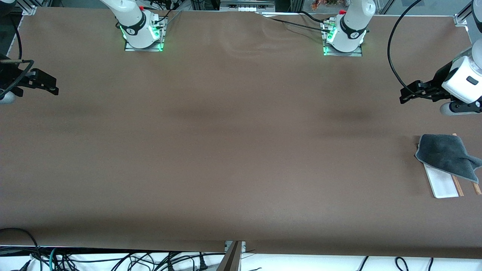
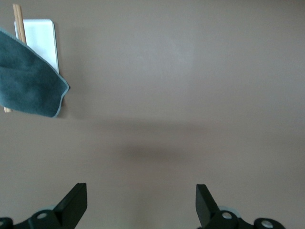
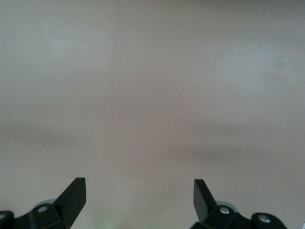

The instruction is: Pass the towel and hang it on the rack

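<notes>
The left gripper (image 1: 404,96) hangs in the air at its own arm's end of the table, fingers (image 2: 74,202) spread wide and holding nothing. The right gripper (image 1: 52,88) hangs at the other end, fingers (image 3: 71,198) likewise wide apart and empty. Only the right arm waits.

A robotics lab: two white arm bases (image 1: 141,32) are bolted on metal plates with green status lights to a wide table (image 1: 226,150) under a brown cover, aluminium framing (image 1: 30,9) runs at its corners, and loose black cables (image 1: 113,259) lie tangled below its edge.
</notes>
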You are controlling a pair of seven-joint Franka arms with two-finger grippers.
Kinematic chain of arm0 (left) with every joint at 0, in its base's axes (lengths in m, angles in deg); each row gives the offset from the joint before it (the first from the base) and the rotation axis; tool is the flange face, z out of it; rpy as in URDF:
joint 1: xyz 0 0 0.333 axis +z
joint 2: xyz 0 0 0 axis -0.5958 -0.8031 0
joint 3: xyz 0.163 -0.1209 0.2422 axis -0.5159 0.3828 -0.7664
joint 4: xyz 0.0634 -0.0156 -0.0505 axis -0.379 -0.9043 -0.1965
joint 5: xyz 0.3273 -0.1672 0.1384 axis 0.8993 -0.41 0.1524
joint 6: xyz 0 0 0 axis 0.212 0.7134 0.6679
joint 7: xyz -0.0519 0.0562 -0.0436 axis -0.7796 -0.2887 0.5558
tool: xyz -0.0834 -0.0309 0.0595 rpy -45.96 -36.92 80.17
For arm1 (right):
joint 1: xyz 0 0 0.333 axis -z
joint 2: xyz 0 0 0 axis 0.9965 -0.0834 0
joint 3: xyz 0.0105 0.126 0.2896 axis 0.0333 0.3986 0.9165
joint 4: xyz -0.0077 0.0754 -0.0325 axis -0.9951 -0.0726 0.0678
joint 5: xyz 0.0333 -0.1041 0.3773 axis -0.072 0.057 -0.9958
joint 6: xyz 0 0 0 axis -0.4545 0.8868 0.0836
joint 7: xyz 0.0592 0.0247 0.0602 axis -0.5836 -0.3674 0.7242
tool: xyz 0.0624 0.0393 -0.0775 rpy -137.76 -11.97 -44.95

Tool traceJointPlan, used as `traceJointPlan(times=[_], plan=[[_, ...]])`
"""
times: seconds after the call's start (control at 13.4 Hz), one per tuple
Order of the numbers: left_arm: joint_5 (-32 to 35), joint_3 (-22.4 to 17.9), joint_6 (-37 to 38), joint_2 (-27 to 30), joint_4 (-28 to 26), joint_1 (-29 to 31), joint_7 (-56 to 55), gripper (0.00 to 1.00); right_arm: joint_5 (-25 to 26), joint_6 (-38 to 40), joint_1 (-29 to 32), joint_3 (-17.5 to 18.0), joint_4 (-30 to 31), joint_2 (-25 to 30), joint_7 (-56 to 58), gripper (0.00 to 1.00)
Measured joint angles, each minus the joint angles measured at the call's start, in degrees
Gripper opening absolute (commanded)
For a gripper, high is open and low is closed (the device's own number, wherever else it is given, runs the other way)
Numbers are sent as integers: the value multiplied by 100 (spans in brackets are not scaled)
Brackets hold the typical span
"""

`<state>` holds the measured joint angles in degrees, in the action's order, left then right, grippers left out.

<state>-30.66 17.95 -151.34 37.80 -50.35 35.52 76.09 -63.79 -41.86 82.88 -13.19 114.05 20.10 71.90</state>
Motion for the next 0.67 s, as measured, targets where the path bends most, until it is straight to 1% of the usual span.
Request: traceJointPlan(times=[0.67], plan=[[-92, -18, -305, -68, -32, 19, 48, 100, 0, 0, -1, 72, 0, 0, 0, 100]])
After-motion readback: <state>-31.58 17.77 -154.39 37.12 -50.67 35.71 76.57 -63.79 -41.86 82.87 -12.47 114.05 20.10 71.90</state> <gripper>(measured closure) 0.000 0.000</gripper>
